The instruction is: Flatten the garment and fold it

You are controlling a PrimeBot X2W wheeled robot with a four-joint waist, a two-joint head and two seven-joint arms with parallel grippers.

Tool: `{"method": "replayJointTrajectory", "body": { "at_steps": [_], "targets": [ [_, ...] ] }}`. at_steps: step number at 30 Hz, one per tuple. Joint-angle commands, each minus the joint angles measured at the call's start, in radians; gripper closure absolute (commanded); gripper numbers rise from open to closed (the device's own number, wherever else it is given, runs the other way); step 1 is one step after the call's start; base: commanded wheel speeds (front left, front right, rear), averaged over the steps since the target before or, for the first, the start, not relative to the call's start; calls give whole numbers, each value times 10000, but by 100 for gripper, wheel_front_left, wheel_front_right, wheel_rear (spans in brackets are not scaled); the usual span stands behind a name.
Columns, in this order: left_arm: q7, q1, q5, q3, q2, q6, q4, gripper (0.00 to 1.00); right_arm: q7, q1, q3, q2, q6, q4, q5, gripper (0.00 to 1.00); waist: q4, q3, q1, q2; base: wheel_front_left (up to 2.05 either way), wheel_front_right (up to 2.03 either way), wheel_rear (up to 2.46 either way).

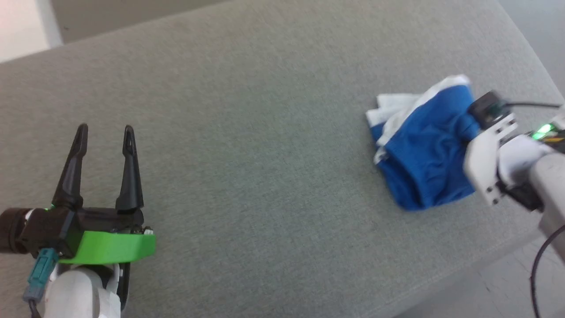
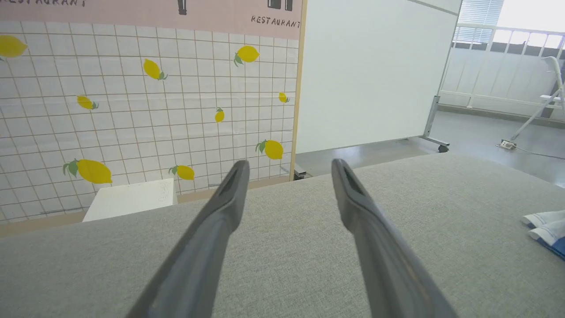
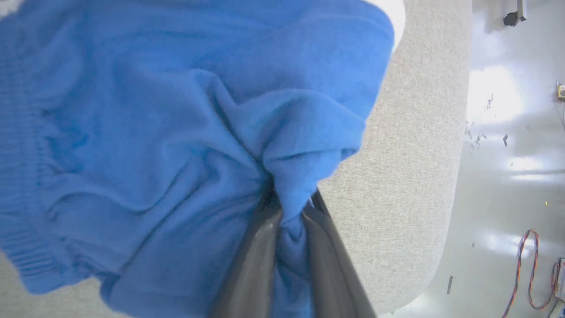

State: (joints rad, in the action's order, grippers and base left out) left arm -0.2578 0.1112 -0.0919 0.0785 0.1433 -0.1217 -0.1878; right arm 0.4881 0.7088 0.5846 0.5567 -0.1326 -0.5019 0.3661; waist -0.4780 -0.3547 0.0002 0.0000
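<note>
Right wrist view: right gripper (image 3: 291,201) clamps a fold of crumpled bright blue fabric shorts (image 3: 145,145); head view: left gripper (image 1: 106,132) gapes empty.

Head view, garment (image 1: 423,163): you lose its right edge behind the wrist of the right gripper (image 3: 289,216).
Left wrist view, garment: you get one corner, cut off by the right border.
Right wrist view, jaws: their tips are buried in blue folds.

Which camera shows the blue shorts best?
The head view: nearly all the crumpled garment shows. The right wrist view gives a close-up of fabric pinched between the fingers; the left wrist view catches one corner.
</note>
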Motion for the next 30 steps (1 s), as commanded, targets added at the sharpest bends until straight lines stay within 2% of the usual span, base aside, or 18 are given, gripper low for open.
{"method": "replayJointTrajectory", "body": {
  "at_steps": [1,12,20,21,22,30],
  "targets": [
    [11,189,110,-3,144,12,-86,0,-230,297,-87,32,19,-277,-15,100,-440,-1178,-2,0,0,0,0],
    [639,622,157,-126,680,-2,-947,0,-1635,1519,-1320,1047,19,-2474,-309,100,513,-2630,-2,0,0,0,0],
    [665,365,152,-30,789,114,-1259,0,-2256,2079,-2547,1301,19,-3884,-1047,100,839,-2881,-2,0,0,0,0],
    [658,340,144,-35,791,119,-1263,0,-2316,2111,-2700,1294,19,-4022,-1146,70,867,-2876,-2,0,0,0,0],
    [647,311,135,-39,790,129,-1263,0,-2370,2140,-2844,1302,19,-4186,-1290,0,901,-2863,-2,0,0,0,0],
    [478,227,104,-148,712,227,-1081,0,-2937,2312,-3878,1355,19,-5116,-1998,0,1040,-2514,-2,0,0,0,0]
  ]
}}
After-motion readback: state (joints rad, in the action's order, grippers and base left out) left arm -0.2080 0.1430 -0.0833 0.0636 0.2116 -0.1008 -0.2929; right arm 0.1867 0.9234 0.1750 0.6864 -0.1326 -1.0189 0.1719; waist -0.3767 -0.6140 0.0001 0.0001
